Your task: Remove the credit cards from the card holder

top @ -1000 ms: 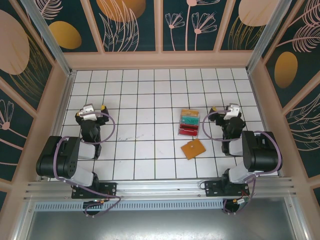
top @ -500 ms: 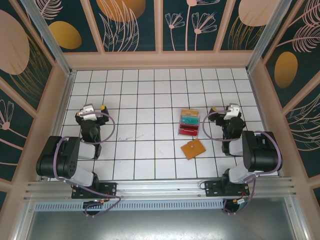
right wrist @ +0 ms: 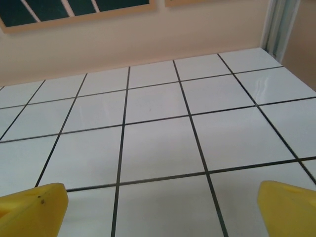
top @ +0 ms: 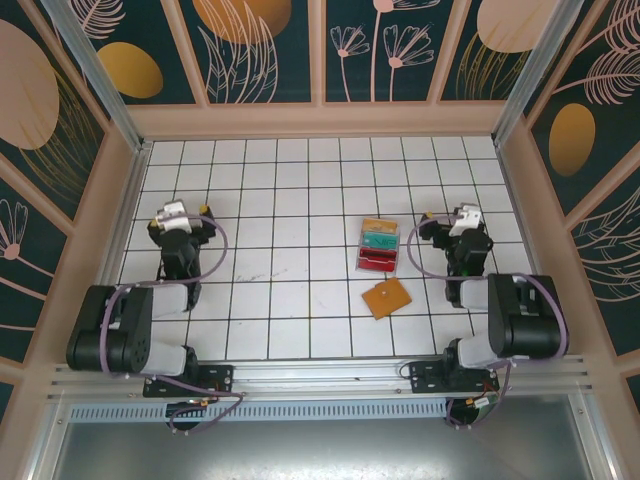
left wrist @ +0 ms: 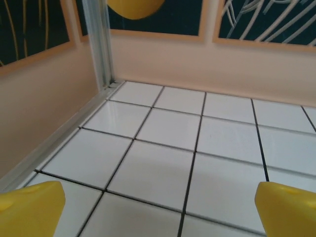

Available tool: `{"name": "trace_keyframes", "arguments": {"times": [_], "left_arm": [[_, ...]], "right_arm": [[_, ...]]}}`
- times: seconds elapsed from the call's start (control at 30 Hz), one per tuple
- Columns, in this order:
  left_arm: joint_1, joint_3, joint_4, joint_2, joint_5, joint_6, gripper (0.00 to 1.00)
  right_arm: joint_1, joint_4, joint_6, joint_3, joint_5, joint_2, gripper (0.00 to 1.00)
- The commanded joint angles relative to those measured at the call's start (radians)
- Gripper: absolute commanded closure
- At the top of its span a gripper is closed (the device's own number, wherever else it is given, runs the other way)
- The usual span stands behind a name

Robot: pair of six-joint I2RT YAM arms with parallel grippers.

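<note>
Jaws of the left gripper [top: 178, 217] and right gripper [top: 463, 222] stood released and empty, likely readied for the card holder [top: 386, 297] just in front of the clear tray.

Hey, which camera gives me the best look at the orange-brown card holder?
The top external view. There the card holder lies flat and whole on the white tiles, just nearer than the clear tray, with nothing covering it. The two wrist cameras face tiles and the wall.
</note>
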Motion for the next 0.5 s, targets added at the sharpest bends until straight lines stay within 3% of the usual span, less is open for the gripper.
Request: {"name": "trace_keyframes", "arguments": {"times": [0.0, 0.13, 0.2, 0.33, 0.47], "left_arm": [[0.009, 0.19, -0.382, -0.104, -0.094, -0.109, 0.01], [0.009, 0.408, -0.81, -0.166, -0.125, -0.385, 0.01], [0.009, 0.476, -0.938, -0.177, -0.08, -0.436, 0.01], [0.009, 0.512, -1.048, -0.218, 0.095, -0.499, 0.01], [0.008, 0.461, -1.058, -0.294, 0.231, -0.565, 0.01]], "right_arm": [[0.005, -0.29, 0.108, 0.122, 0.113, -0.135, 0.01], [-0.017, -0.604, 0.322, 0.255, 0.153, -0.25, 0.01], [-0.043, -0.689, 0.402, 0.277, 0.118, -0.298, 0.01], [-0.066, -0.842, 0.522, 0.313, -0.004, -0.376, 0.01], [0.013, -0.975, 0.52, 0.327, -0.053, -0.478, 0.01]]}}
